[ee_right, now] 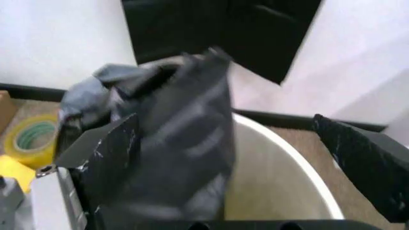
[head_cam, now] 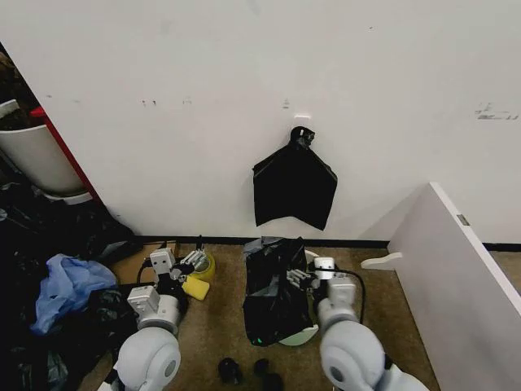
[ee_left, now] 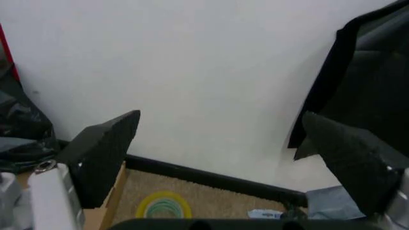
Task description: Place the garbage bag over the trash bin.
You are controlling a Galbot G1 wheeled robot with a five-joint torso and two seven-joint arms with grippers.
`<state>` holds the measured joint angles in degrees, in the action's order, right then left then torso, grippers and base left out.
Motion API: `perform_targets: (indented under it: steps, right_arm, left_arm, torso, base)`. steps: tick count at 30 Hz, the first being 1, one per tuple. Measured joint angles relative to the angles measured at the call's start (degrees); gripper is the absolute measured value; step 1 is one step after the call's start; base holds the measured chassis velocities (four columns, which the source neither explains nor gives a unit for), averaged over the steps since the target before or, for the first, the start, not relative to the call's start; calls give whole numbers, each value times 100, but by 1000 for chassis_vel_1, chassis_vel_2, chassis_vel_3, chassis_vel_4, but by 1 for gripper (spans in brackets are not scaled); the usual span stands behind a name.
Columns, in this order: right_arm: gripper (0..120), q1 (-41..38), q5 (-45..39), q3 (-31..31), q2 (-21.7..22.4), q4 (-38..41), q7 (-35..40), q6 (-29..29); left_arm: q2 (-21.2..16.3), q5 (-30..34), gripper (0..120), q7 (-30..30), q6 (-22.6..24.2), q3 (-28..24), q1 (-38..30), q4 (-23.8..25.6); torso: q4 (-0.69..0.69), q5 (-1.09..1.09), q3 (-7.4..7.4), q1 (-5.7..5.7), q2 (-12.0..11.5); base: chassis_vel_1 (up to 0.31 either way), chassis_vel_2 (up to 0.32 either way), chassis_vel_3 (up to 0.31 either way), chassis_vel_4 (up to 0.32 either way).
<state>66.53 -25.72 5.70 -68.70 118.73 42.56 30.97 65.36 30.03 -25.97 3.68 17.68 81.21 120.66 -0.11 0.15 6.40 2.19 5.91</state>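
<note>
the trash bin (head_cam: 299,334) stands on the brown carpet in front of the white wall, and everything here is placed against it. the garbage bag (head_cam: 273,289) is bunched up on the bin's left half, rising above the rim and hanging down the near outside wall, so that just a strip of cream rim shows at the bin's right and lower edge. the right gripper (head_cam: 303,278) sits just over the bin's right rim, pressed up to the bag's right side; in the right wrist view its two black fingers (ee_right: 105,148) stand wide apart, one lying against the crumpled bag (ee_right: 172,139) and the other out past the far rim of the bin (ee_right: 281,177), with nothing pinched between them. the left gripper (head_cam: 195,261) hovers well to the left of the bin, above a yellow tape roll (head_cam: 202,269) on the floor, its fingers (ee_left: 102,148) also spread wide with nothing held. on the wall above and behind the bin hangs a flat black bundle (head_cam: 293,186) with a knotted top.
</note>
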Motion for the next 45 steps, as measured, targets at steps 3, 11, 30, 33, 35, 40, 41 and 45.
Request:
perform_targets:
  steps: [3, 11, 30, 33, 35, 40, 41, 45]
  right_arm:
    - [91, -250, -108, 120, -266, -157, 24, -44]
    - [62, -495, -617, 208, -638, -545, 403, 127]
    - [8, 189, 425, 48, -267, -33, -170, -328]
    - [16, 228, 617, 69, -274, 13, -181, -322]
    - [25, 241, 725, 77, -316, -10, -107, -275]
    - [43, 211, 764, 25, -433, -151, 177, -118]
    - [46, 177, 708, 9, -472, -212, 292, -86]
    - [49, 10, 223, -80, -637, -419, 510, -84]
  left_arm:
    - [2, -1, 100, -3, -5, 25, -2, -36]
    - [-28, 7, 100, -16, -45, 43, -26, -97]
    - [-69, -7, 100, -4, -61, -150, -97, -270]
    - [-65, -19, 100, -4, -64, -143, -69, -269]
    - [-57, -47, 100, -4, -65, -131, -40, -260]
    - [-23, -95, 100, -4, -68, -116, -3, -239]
    - [-12, -111, 100, -4, -69, -116, 13, -236]
    - [29, -156, 100, -4, -71, -125, 43, -225]
  torso:
    - [1, -1, 0, 0, 0]
    - [1, 0, 0, 0, 0]
    - [0, 1, -1, 0, 0]
    - [-1, 0, -1, 0, 0]
    - [0, 0, -1, 0, 0]
    - [0, 0, -1, 0, 0]
    - [-1, 0, -1, 0, 0]
    - [0, 0, -1, 0, 0]
  base:
    - [0, 0, 0, 0]
    - [0, 0, 0, 0]
    - [0, 0, 0, 0]
    - [0, 0, 0, 0]
    - [0, 0, 0, 0]
    - [0, 0, 0, 0]
    - [0, 0, 0, 0]
    - [0, 0, 0, 0]
